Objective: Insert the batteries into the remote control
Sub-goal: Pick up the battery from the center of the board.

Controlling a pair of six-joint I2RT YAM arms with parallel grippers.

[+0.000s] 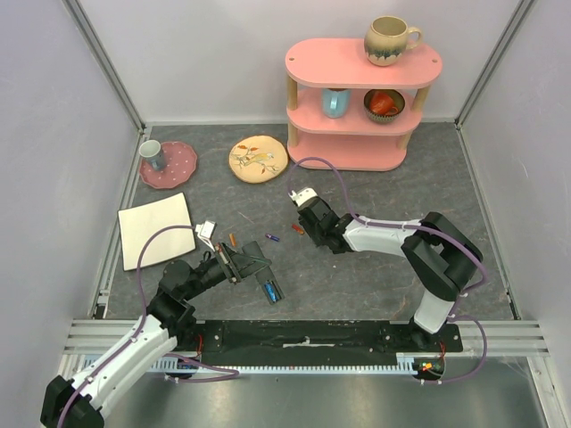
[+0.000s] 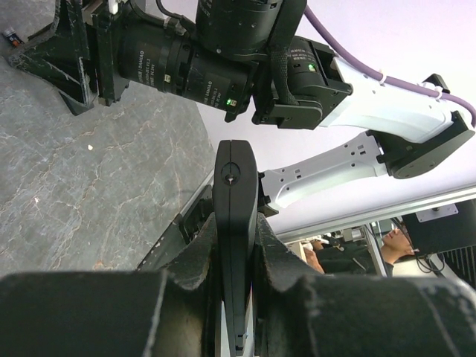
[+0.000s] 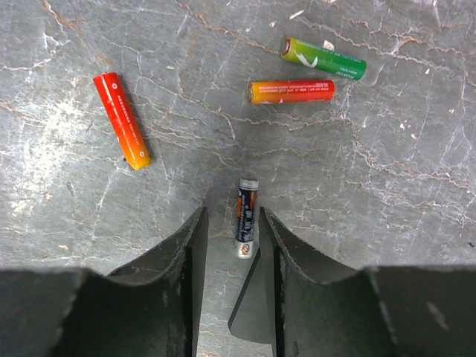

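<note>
Between the fingertips of the right gripper (image 3: 232, 216) lies a dark blue cylindrical battery with silver caps (image 3: 247, 217), flat on the grey marbled tabletop (image 3: 401, 208). That is the relation I care about. The cell's long axis runs the same way the fingers reach, so the jaws would close across its width, not along its length. The jaws stand spread and pinch nothing. The cell sits off-centre, hard against or just beside the finger on the right of the wrist view, with a clear gap on the other side. I judge a squeeze from here would nudge it sideways first, and a round cell on a hard surface may roll, so I would close slowly.

Three more cells lie farther out ahead of the fingers. A red-to-orange battery (image 3: 122, 119) is off to one side, and an orange-and-red battery (image 3: 291, 91) lies near a green battery (image 3: 323, 59) on the other. All three are apart from the jaws.

My left gripper (image 2: 235, 249) is clamped on the long slim black plastic remote control (image 2: 235, 186), pinching it across its narrow sides, with the bar reaching out past the fingertips. Overhead, it is low on the left of the table, apart from the right gripper. The right arm is plainly nearer the loose cells, and the left is taken up as holder.
</note>
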